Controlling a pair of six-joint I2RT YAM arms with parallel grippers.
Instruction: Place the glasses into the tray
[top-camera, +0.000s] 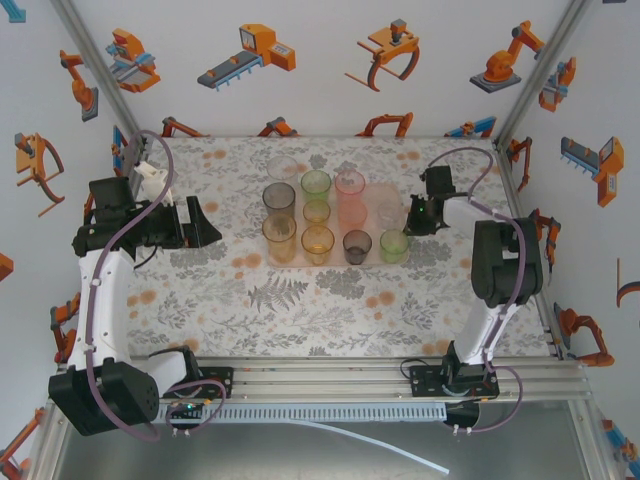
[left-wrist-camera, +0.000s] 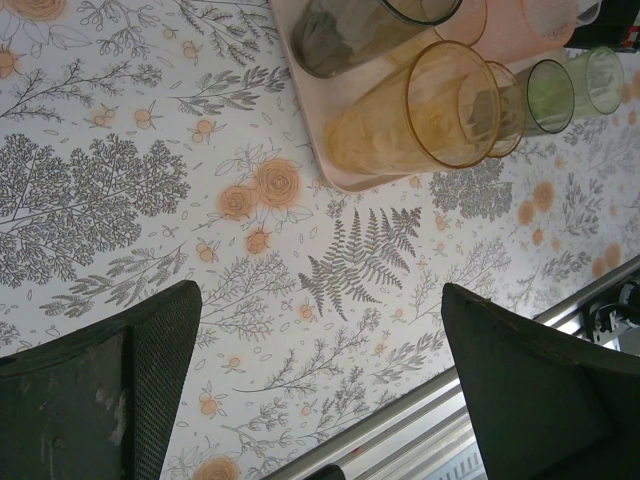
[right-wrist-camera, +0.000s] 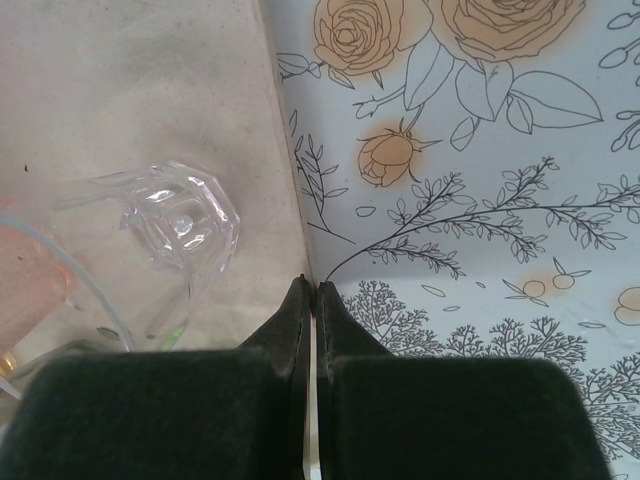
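My left gripper (top-camera: 192, 224) is wide open and empty, over the tablecloth (top-camera: 300, 310) left of the tray (right-wrist-camera: 120, 90). My right gripper (right-wrist-camera: 312, 288) is closed on the tray's right edge. The glasses (top-camera: 318, 240) stand upright in the tray.

Eleven translucent glasses (top-camera: 318, 240); one pale pink tray (left-wrist-camera: 345, 182).

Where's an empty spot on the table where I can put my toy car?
The biggest bare patch is the flowery cloth between the tray and the metal rail. The tray is crowded with glasses, and the left gripper and right gripper stand beside its ends.
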